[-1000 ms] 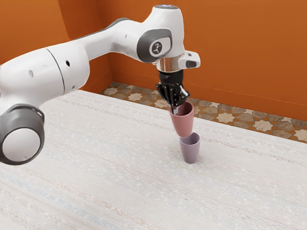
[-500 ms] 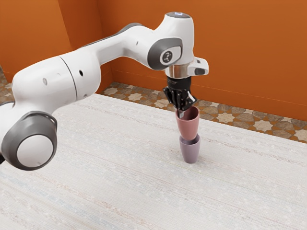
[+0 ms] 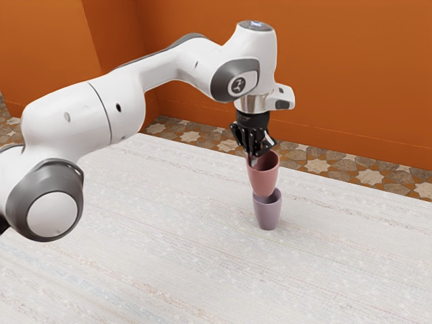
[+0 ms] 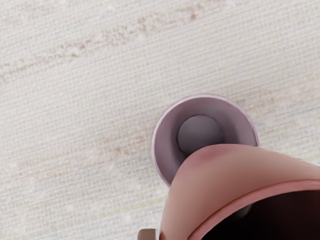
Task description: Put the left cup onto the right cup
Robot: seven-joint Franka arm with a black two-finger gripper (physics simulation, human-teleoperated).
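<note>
Tool (image 3: 255,153) grips pink cup (image 3: 263,177) upright, base over purple cup (image 3: 268,213).

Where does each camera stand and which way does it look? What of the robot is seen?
Exterior view: beside the table, looking across it toward the orange wall; it shows the white arm and the gripper holding the pink cup over the purple cup.
Wrist view: on the hand, looking down into the purple cup past the pink cup's side.
Both show the two cups and the table.
</note>
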